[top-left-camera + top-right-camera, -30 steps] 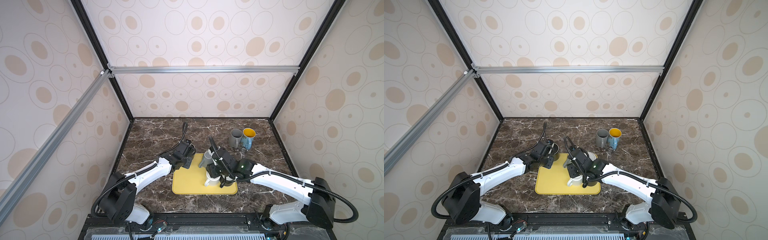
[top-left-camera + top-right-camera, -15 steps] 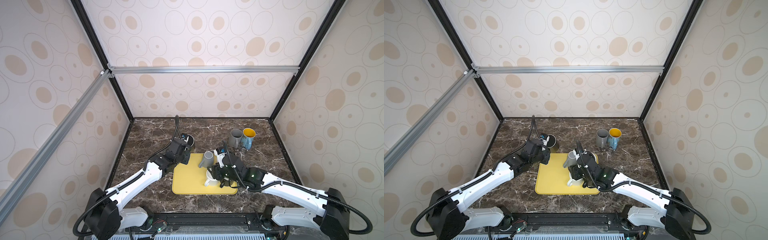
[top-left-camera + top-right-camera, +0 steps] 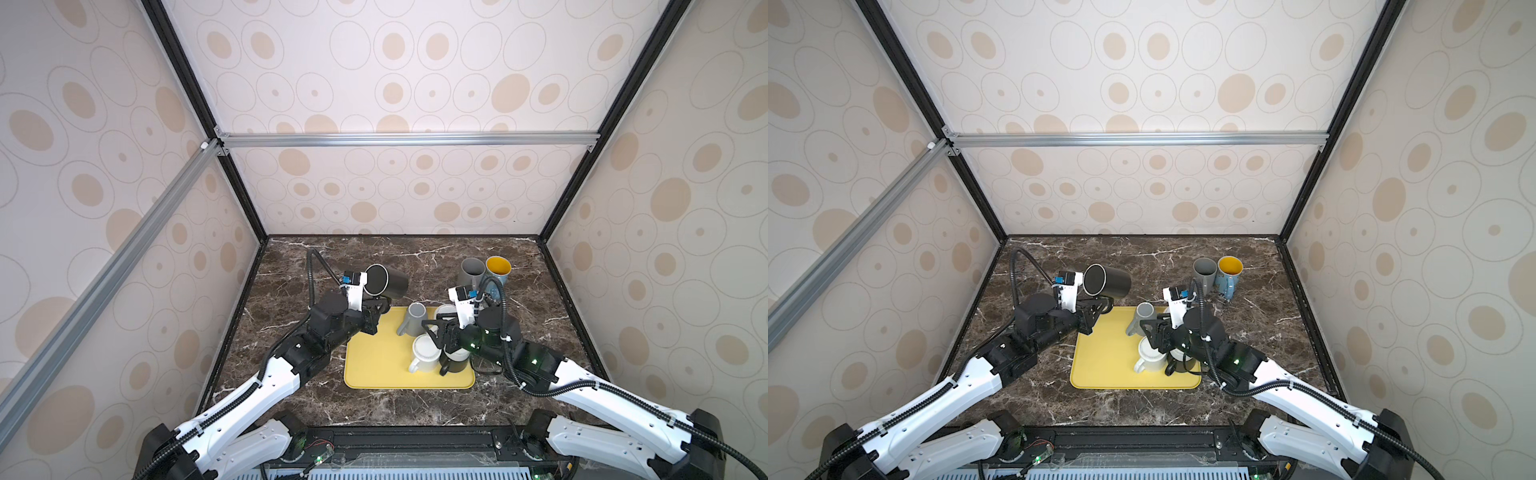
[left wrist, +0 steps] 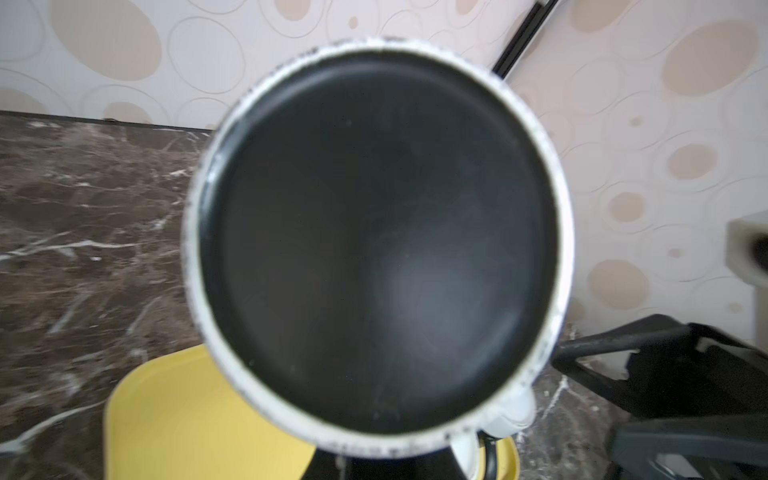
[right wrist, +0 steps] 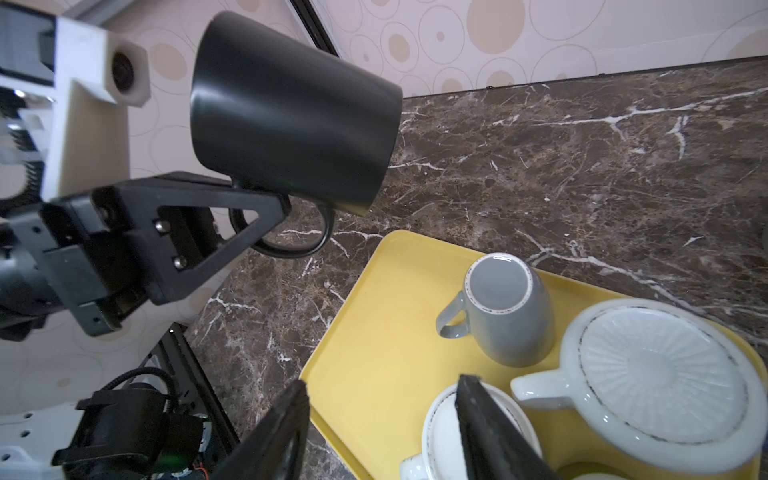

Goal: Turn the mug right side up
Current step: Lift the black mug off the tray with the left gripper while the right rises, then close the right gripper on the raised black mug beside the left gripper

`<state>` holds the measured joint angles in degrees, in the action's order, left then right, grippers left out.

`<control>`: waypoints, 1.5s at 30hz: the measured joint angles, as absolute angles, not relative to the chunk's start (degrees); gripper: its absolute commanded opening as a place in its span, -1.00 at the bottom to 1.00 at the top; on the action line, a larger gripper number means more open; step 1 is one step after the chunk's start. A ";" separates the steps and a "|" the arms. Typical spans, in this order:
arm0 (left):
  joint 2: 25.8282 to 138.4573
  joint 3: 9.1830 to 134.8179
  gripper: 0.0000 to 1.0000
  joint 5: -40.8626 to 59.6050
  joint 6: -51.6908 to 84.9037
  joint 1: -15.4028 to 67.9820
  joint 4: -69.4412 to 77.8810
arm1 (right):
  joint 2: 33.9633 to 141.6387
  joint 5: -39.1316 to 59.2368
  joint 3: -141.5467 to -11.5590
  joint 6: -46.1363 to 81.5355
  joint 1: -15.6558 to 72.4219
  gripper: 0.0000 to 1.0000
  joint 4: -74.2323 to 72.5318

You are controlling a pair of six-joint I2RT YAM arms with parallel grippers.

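A black mug (image 3: 384, 280) (image 3: 1106, 281) hangs in the air behind the back left corner of the yellow tray (image 3: 374, 365) (image 3: 1100, 365). It lies tilted on its side, its white-ringed base (image 4: 378, 249) facing the left wrist camera. My left gripper (image 3: 380, 307) (image 3: 1102, 306) (image 5: 270, 212) is shut on its handle (image 5: 291, 245). The mug hides the jaws in the left wrist view. My right gripper (image 3: 430, 330) (image 3: 1152, 332) (image 5: 382, 386) is open and empty above an upturned white mug (image 3: 426, 353) (image 5: 444, 432) on the tray.
An upside-down grey mug (image 3: 413, 320) (image 5: 507, 307), a wide white mug (image 5: 665, 382) and a dark mug (image 3: 455, 361) also stand on the tray. Upright at the back right are a grey mug (image 3: 471, 270) and a yellow-lined blue mug (image 3: 498, 270). Walls enclose the marble table.
My left arm has raised the black mug from beside the tray's back left corner and tipped it onto its side. My right gripper has drawn back a little, staying over the tray.
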<state>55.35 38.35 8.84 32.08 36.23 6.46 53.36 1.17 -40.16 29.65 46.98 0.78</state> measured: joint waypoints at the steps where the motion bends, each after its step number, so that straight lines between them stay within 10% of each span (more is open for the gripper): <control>1: 55.11 37.21 -1.00 10.02 33.67 36.23 8.67 | 52.93 2.42 -40.16 29.89 46.09 0.17 0.36; 23: 64.03 24.67 -1.00 23.00 63.53 36.27 58.50 | 52.97 28.75 -41.41 43.77 33.93 -0.03 -12.10; 45: 69.82 24.27 -1.00 23.49 68.36 37.69 73.71 | 59.68 32.80 -40.25 52.71 33.71 -0.13 -26.85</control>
